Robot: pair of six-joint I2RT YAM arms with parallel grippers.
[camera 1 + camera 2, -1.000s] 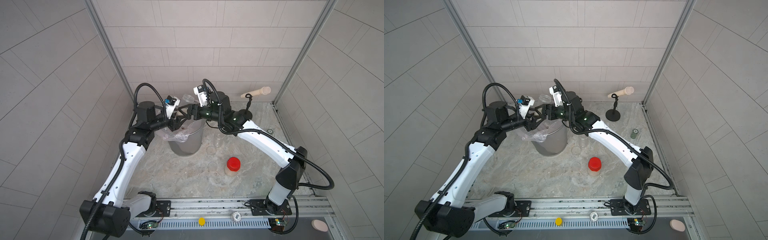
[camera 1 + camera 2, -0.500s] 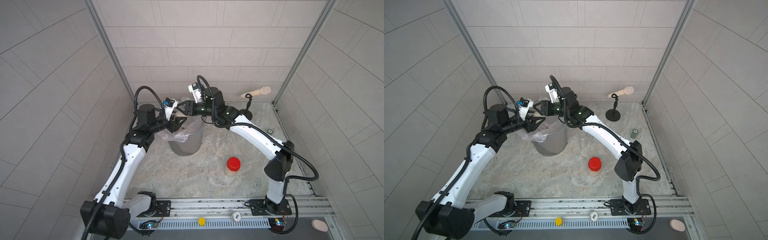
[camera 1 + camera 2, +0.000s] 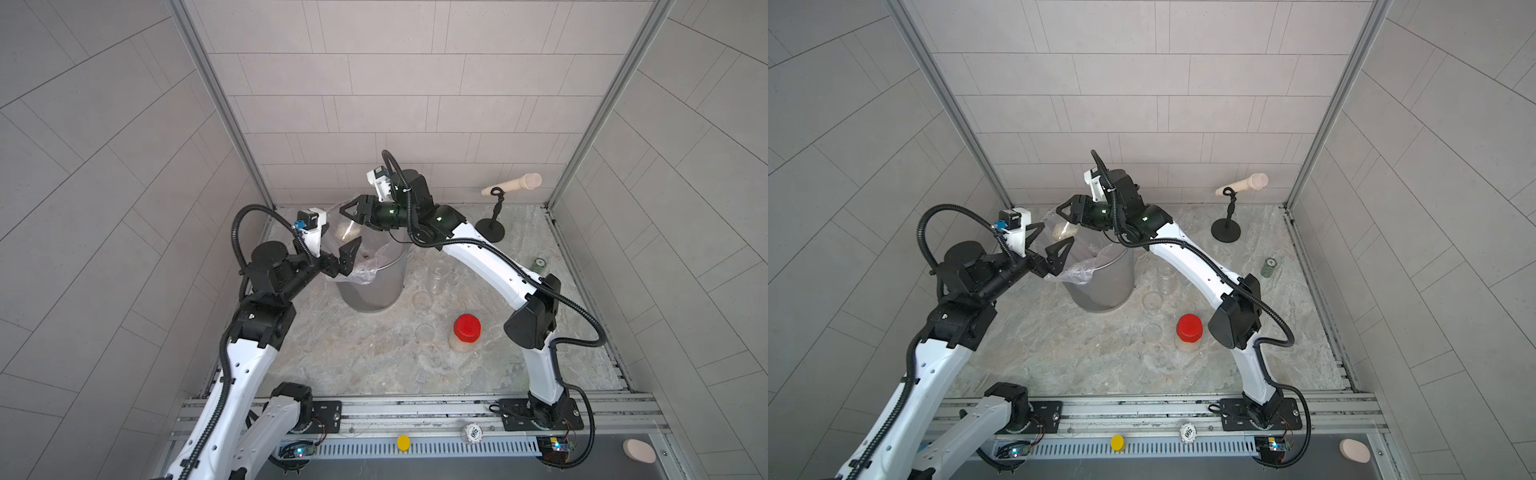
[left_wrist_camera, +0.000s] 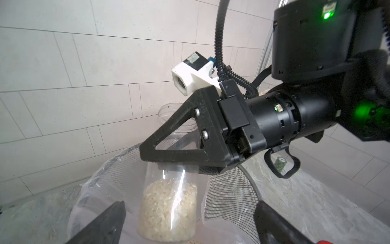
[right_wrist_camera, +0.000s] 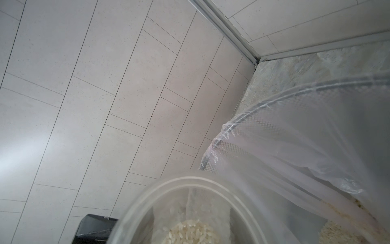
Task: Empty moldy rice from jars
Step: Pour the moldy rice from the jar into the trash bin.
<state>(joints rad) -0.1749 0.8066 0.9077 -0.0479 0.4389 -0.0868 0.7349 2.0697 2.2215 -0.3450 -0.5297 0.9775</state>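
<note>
Top views, bin: grey metal mesh cylinder (image 3: 374,286), mid-table, biggest item. Crinkly clear liner (image 3: 368,268) is draped over the rim.
R gripper: (image 3: 348,215) reaches in above the bin, jaws pinching the held jar's wall.
L gripper: (image 3: 1056,232) jaws spread wide, nothing held. In left wrist view, fingers (image 4: 101,224) sit either side of the jar base w/o touching.
Held jar: (image 4: 168,179) smooth clear cyl, no lid seen. Hangs over the bin's far rim on the robot's left, above the liner.
Key relation: jar's long axis runs across the R jaws, mouth on the R wrist-cam side, base away from it. Roughly upright, so nothing pours yet. Judgement: next is an R wrist roll to bring the mouth down inside the rim. Jar sits near the rim edge, so spill outside is possible. L is just beside, but R has the grip.
Rice: (image 4: 166,211) pale, grainy, settled in the base. Looks loose, should flow.
Red-lid jar: (image 3: 465,332) upright, lid on, rice inside, well apart from both grippers.
Empty jar: (image 3: 436,276) clear, open, looks empty, near the bin. Two clear lids (image 3: 423,300) lie flat nearby.
</note>
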